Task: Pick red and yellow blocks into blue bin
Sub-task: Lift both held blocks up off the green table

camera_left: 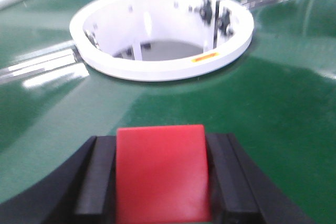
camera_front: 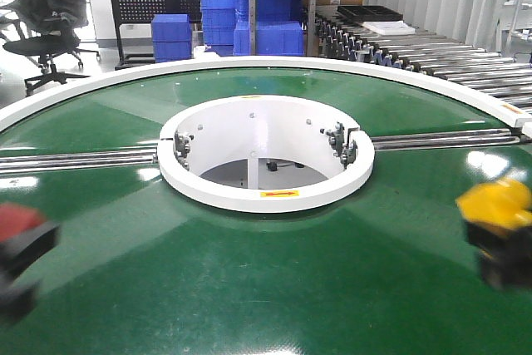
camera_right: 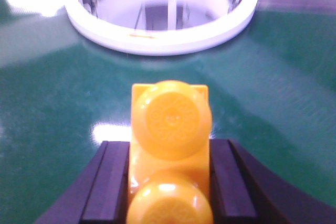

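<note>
My left gripper (camera_left: 160, 182) is shut on the red block (camera_left: 160, 171), a plain red cube held between its black fingers above the green belt. In the front view it shows blurred at the far left edge, the red block (camera_front: 18, 220) above the dark gripper (camera_front: 21, 268). My right gripper (camera_right: 169, 182) is shut on the yellow block (camera_right: 170, 129), a brick with two round studs facing the camera. In the front view it is blurred at the far right, the yellow block (camera_front: 496, 205) above the gripper (camera_front: 503, 259). The blue bin is out of view.
A green ring-shaped conveyor (camera_front: 266, 288) surrounds a white round hub (camera_front: 266, 151) with an open centre. Metal rails (camera_front: 75, 160) run left and right from the hub. Stacked ribbed blue crates (camera_front: 249, 27), a roller conveyor (camera_front: 432, 51) and an office chair (camera_front: 50, 14) stand behind.
</note>
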`<state>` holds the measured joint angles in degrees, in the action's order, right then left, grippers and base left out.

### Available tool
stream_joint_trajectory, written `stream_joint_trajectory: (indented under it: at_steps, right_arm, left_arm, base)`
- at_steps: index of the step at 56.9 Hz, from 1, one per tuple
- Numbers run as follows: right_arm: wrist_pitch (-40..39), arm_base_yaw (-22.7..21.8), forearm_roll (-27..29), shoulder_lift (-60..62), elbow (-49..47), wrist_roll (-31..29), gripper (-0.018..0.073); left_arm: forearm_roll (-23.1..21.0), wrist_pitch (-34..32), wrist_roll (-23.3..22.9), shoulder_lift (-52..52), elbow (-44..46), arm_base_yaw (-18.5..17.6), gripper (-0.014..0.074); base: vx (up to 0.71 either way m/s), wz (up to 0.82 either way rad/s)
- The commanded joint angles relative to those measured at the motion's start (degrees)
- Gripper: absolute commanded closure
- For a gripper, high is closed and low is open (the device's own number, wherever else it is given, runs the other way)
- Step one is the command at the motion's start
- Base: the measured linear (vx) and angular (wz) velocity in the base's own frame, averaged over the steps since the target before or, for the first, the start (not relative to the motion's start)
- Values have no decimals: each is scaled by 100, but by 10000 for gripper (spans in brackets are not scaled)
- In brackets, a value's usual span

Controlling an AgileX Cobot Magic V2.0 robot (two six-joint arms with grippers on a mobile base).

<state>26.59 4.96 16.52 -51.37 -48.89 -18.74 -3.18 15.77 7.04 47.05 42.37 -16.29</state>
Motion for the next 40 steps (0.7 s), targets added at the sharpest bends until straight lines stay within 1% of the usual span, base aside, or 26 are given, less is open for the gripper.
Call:
stream_joint_trajectory:
  at_steps: [1, 8, 15, 21, 28, 40]
  right_arm:
    - [-754, -35, 63, 900, 508, -108, 569]
    - [-1026, -35, 7, 1691, 1238, -108, 569]
    - [-1060, -35, 7, 1950, 1511, -87, 569]
    - [-983, -35, 7, 1916, 1511, -87, 569]
    - [-978, -35, 7, 1918, 1511, -87, 569]
    - [-979, -35, 7, 1918, 1511, -72, 569]
  left_arm:
    - [-55, -608, -9, -933, -427, -9, 597]
    - [-55, -588, -17, -2016, -899, -9, 597]
    - [-55, -532, -12, -2492, -1029, -9, 597]
    - [-55, -291, -12, -2423, -1029, -9, 597]
    - [-55, -158, -12, -2325, -1029, -9, 597]
    - [-55, -158, -12, -2325, -1029, -9, 596]
  base:
    - [0, 0]
    - [0, 0]
    - [0, 0]
    - [0, 0]
    - [0, 0]
    - [0, 0]
